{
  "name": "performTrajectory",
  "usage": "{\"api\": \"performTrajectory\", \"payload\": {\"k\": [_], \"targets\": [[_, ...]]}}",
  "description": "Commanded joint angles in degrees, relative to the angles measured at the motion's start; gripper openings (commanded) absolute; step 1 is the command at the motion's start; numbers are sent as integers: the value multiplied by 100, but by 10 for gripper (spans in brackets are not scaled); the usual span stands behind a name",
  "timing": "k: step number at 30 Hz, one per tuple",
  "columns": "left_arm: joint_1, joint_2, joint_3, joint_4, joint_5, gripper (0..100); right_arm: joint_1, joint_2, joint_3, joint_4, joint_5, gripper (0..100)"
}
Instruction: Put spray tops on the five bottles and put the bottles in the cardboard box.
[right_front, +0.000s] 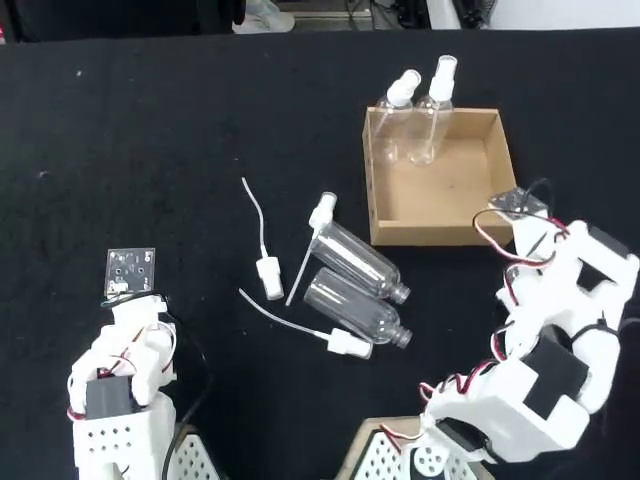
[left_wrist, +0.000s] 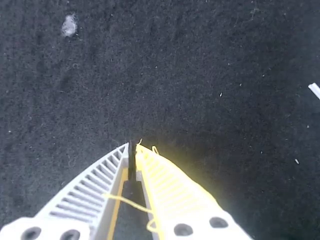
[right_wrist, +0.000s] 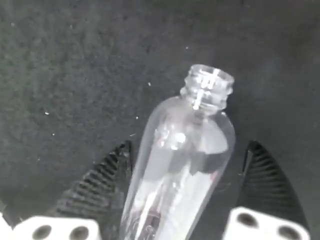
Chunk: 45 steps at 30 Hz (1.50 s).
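Note:
Two capped bottles (right_front: 420, 115) stand in the cardboard box (right_front: 437, 232) at the back right. In the middle of the black cloth lie two uncapped clear bottles (right_front: 360, 285) side by side. Three loose spray tops with long tubes lie around them: one (right_front: 268, 275) to their left, one (right_front: 322, 210) behind them, one (right_front: 350, 345) in front. My right gripper (right_wrist: 190, 145) is open, its fingers on either side of another uncapped bottle (right_wrist: 200, 100) that lies on the cloth. My left gripper (left_wrist: 132, 147) is shut on nothing, over bare cloth.
The right arm (right_front: 560, 330) sits just in front of the box's near right corner. The left arm (right_front: 125, 360) is at the front left, well away from the bottles. Black cloth (right_front: 150, 150) covers the whole table.

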<state>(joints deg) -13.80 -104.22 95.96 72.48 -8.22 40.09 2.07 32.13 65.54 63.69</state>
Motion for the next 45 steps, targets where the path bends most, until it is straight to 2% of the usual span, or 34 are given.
{"api": "performTrajectory", "payload": {"k": [1,4,6,10,12,15,20,25,28,32,34,38,42,45], "targets": [[66,-9,136,35,-53,30,-70,-13,22,-123,26,304],[66,-9,136,35,-53,30,-70,-13,92,-132,26,303],[66,-9,136,35,-53,30,-70,-13,189,-132,26,266],[66,-9,136,35,-53,30,-70,-84,198,-105,18,2],[75,-9,136,35,-53,30,-62,-259,13,0,-53,38],[75,-9,136,35,-53,30,-35,-813,-400,457,-431,14],[75,-9,136,35,-53,30,-510,-2202,-716,1371,-1002,10],[84,-9,136,35,-70,30,-1257,-4171,-743,1705,-1925,10],[303,-18,119,-114,-316,30,-1987,-5367,-743,1705,-2752,10],[92,-18,-101,-1196,-2303,30,-3138,-6343,-743,1705,-3710,10],[-92,-18,-418,-1512,-2813,30,-3587,-6457,-743,1653,-4000,10],[-154,9,-1349,-1670,-2075,37,-4255,-6475,-699,1301,-4413,10],[-119,44,-2325,-1477,-1257,150,-4993,-6510,-743,862,-4923,10],[233,466,-2624,-1266,-1319,176,-5407,-6466,-620,598,-5178,10]]}}
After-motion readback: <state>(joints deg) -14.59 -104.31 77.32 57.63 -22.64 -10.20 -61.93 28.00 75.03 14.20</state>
